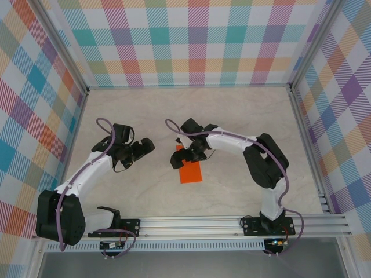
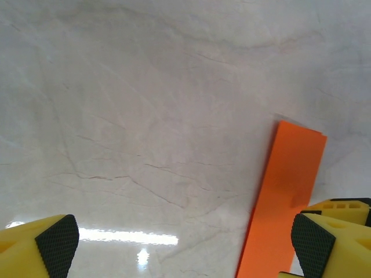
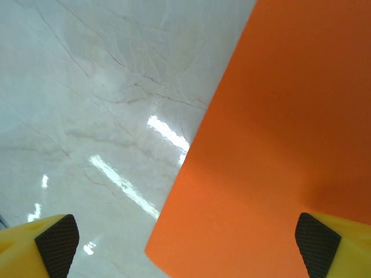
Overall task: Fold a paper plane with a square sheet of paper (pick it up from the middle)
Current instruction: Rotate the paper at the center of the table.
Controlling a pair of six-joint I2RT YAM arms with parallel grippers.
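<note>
Paper (image 1: 190, 172) — perhaps folded — beneath right gripper (image 1: 179, 157)

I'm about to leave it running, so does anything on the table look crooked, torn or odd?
Nothing stands out. The orange paper sheet lies flat on the table, with no tear or crumple visible, only slightly turned against the table's edges. Its far end is hidden under the right arm.

Matt orange paper (image 3: 278, 116); glossy marbled tabletop (image 2: 145, 116)

Bright orange paper (image 1: 190, 172), pale marbled table (image 1: 232, 116), pastel plaid walls (image 1: 191, 40)
</note>
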